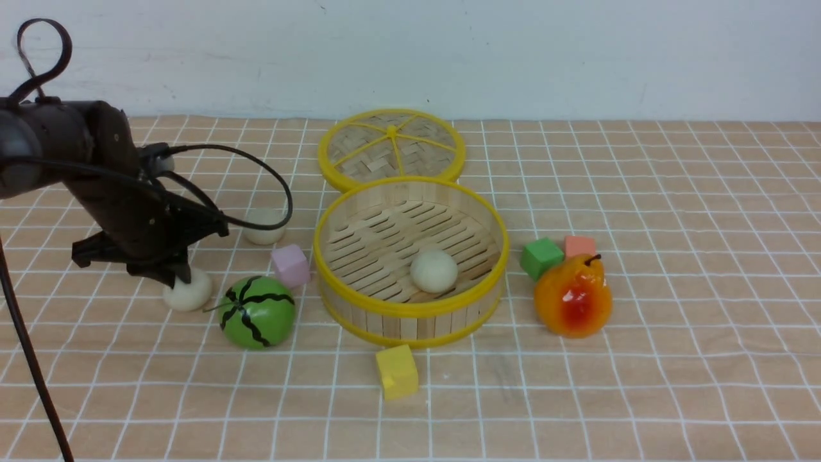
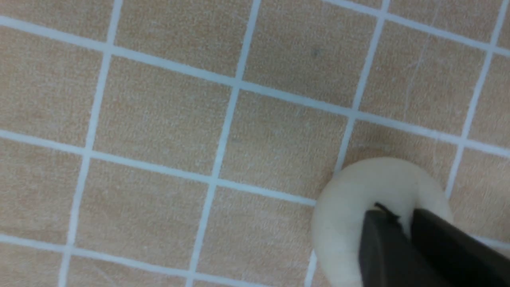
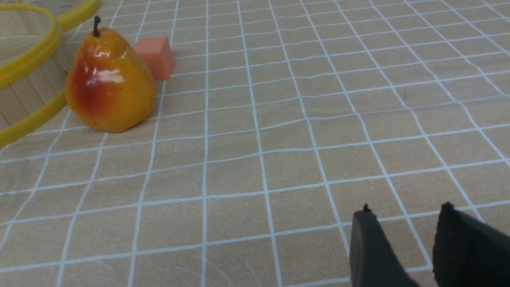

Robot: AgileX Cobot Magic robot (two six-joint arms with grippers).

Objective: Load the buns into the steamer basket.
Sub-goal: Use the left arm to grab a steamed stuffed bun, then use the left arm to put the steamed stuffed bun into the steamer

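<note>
Right now, can see one bun (image 1: 434,271) inside the basket (image 1: 410,324), resting on the slatted floor, right of its middle. Can find two more outside, both on the tiled-pattern table (image 1: 673,385), off to the left. Down at the nearer bun (image 1: 190,292), just left of the melon (image 1: 258,312), with the left gripper (image 2: 398,219): tips drawn nearly together over the white surface. Cannot tell whether truly gripping it. Farther back, behind the melon, can make out the third bun (image 1: 264,226), partly crossed by a black cable (image 1: 287,186) looping from the left arm (image 1: 135,186). Standing open with the right gripper (image 3: 404,219), a gap between its tips and nothing held. Behind the basket, partly hidden by it, can see the lid (image 1: 359,154). Near the basket's left side, spot the purple block (image 1: 290,265); in front, the yellow block (image 1: 397,372). To its right, find the green block (image 1: 542,258), the pear (image 1: 573,298) and, behind the pear, the pink block (image 1: 580,246).
</note>
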